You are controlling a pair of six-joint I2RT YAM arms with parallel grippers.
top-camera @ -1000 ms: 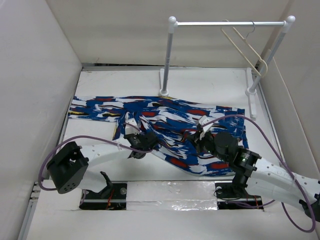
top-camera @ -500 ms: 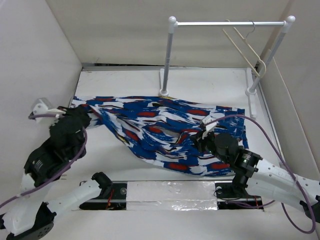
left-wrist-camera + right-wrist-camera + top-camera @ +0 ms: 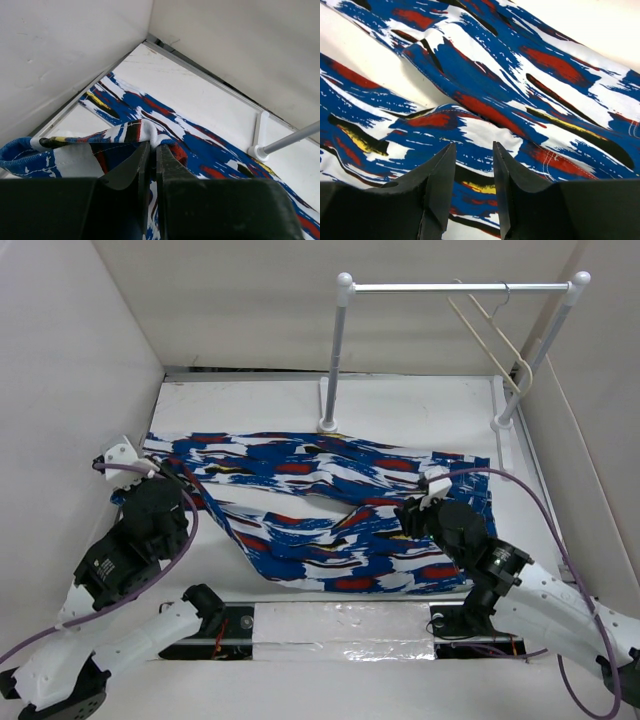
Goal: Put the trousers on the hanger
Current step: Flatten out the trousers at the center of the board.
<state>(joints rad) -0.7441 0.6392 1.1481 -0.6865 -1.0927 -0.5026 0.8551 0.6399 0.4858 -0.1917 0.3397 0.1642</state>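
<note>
In the last second my left arm has gone from the middle of the trousers [image 3: 330, 510] out to the left side of the counter [image 3: 400, 410], and it took a fold of the cloth with it. The left fingers [image 3: 172, 172] are pressed together on this fold, which stands up a little between them. One leg is now drawn out toward the left, and the garment lies more spread than before.

The right fingers [image 3: 440, 185] have almost not moved. They stand a small way apart over the right part of the cloth and hold nothing.

I judge this is only arranging. The hanger [image 3: 488, 337] hangs untouched on the rail stand [image 3: 460, 286], well apart from the cloth.

The trousers lie only partly on the counter, bright blue with white, red, black and some yellow streaks. The fabric looks soft, with many wrinkles.
</note>
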